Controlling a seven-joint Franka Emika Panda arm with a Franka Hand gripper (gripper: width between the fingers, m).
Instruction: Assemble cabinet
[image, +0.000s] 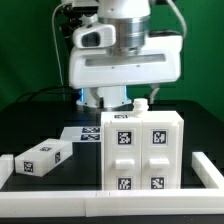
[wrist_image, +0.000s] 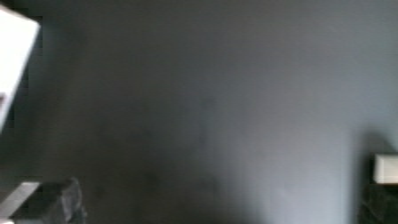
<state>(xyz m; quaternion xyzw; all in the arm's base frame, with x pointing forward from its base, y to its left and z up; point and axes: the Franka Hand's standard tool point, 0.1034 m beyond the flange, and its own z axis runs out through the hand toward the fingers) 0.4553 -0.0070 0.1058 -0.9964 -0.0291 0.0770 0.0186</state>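
Note:
The cabinet body (image: 140, 150), a large white box with square tags on its front, stands upright at the exterior view's middle right. A smaller white tagged piece (image: 42, 158) lies on the black table to its left. My gripper (image: 122, 100) hangs just behind the body's top edge, and its fingers are partly hidden there. In the blurred wrist view the gripper (wrist_image: 214, 190) has its fingers (wrist_image: 45, 200) far apart with only dark table between them. A white part (wrist_image: 15, 60) shows at that picture's edge.
The marker board (image: 85, 133) lies flat behind the small piece. A long low white border rail (image: 60, 187) runs along the front and up both sides. The arm's white base stands behind the cabinet.

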